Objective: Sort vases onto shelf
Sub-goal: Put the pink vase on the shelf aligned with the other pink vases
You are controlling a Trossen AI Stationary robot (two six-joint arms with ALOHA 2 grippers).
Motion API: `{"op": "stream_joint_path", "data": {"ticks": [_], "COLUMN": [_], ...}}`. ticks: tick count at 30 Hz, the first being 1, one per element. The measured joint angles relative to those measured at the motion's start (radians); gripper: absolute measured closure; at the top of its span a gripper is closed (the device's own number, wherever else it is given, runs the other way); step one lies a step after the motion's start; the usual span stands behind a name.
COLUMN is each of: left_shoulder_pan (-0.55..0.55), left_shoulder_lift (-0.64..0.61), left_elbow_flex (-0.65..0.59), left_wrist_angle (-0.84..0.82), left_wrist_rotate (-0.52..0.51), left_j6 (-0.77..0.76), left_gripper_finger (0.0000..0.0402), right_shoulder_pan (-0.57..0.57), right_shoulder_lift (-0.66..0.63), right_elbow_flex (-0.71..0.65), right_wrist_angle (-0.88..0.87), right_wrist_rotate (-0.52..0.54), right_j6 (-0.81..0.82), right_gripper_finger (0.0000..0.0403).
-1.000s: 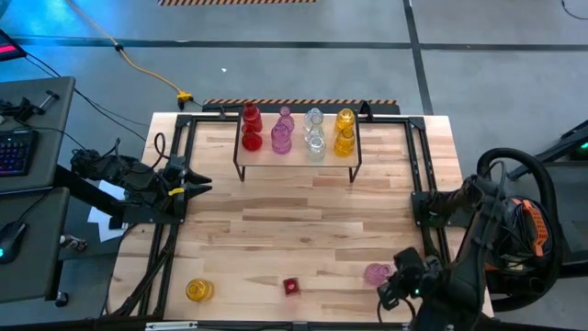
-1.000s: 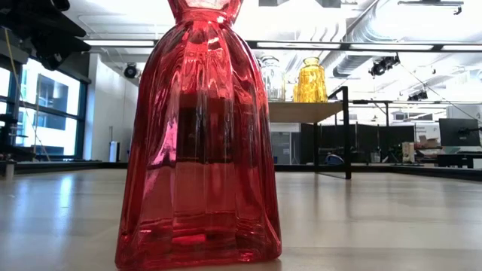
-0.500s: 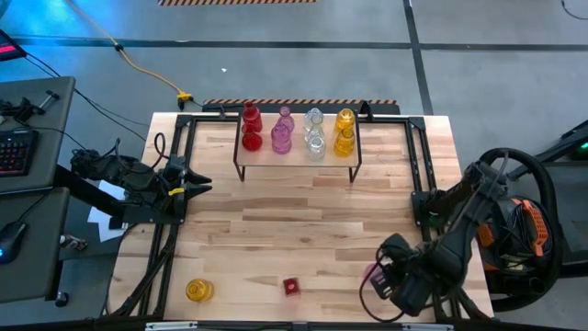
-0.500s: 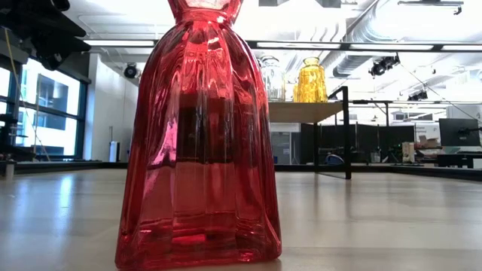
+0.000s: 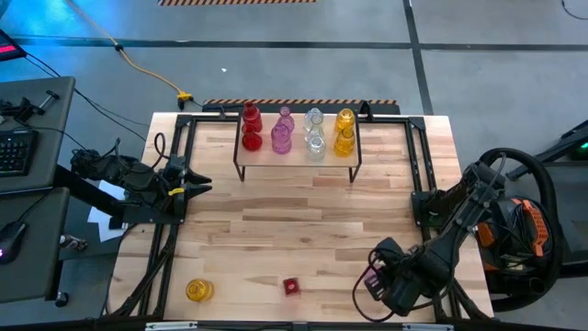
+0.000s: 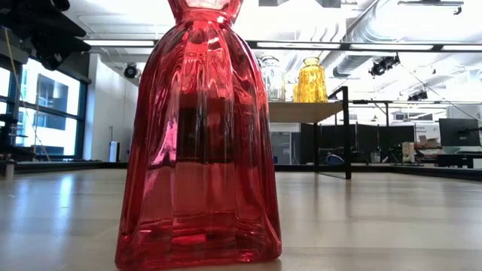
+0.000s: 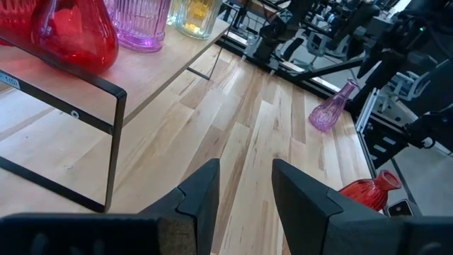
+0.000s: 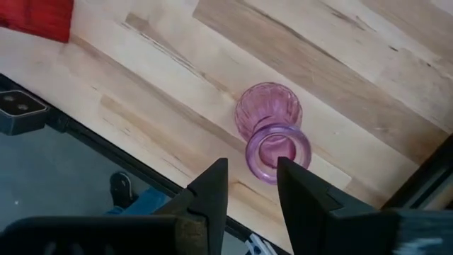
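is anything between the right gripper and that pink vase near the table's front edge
Nothing visible. The right gripper hangs right over the pink vase, fingers apart, with only bare table around it.

I see the shelf at the surface's far edge carrying eight vases, with three more vases along the near edge.

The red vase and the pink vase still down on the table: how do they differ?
The red vase sits near the middle of the table's near edge, well clear of both arms; the pink vase stands toward the right corner, directly beneath the right gripper, whose fingers are open above it. The red vase's ribbed body flares out widely at the base; the pink vase has a round mouth above a ribbed body. Both stand upright.
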Motion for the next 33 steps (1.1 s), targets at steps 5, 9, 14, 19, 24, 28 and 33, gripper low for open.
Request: {"op": "stream_joint_path", "data": {"ticks": [5, 9, 14, 19, 24, 28, 33], "left_shoulder_pan": [0.000, 0.000, 0.000, 0.000, 0.000, 0.000, 0.000], "left_shoulder_lift": [0.000, 0.000, 0.000, 0.000, 0.000, 0.000, 0.000], "left_elbow_flex": [0.000, 0.000, 0.000, 0.000, 0.000, 0.000, 0.000], "left_wrist_angle": [0.000, 0.000, 0.000, 0.000, 0.000, 0.000, 0.000], "left_wrist_rotate": [0.000, 0.000, 0.000, 0.000, 0.000, 0.000, 0.000], "left_j6": [0.000, 0.000, 0.000, 0.000, 0.000, 0.000, 0.000], "left_gripper_finger": [0.0282, 0.0282, 0.0282, 0.0282, 0.0282, 0.0282, 0.0282], "right_shoulder_pan": [0.000, 0.000, -0.002, -0.011, -0.014, -0.013, -0.013], "right_shoulder_lift": [0.000, 0.000, 0.006, 0.020, 0.020, 0.040, 0.052], "right_elbow_flex": [0.000, 0.000, 0.001, 0.001, 0.001, 0.001, 0.001], "right_wrist_angle": [-0.006, -0.006, -0.005, -0.008, -0.016, -0.014, -0.015], "right_wrist_rotate": [0.000, -0.001, -0.009, -0.009, -0.012, -0.032, -0.033], "right_j6": [-0.002, -0.001, -0.001, -0.024, -0.025, -0.024, -0.026], "right_gripper_finger": [0.0299, 0.0299, 0.0299, 0.0299, 0.0299, 0.0299, 0.0299]}}
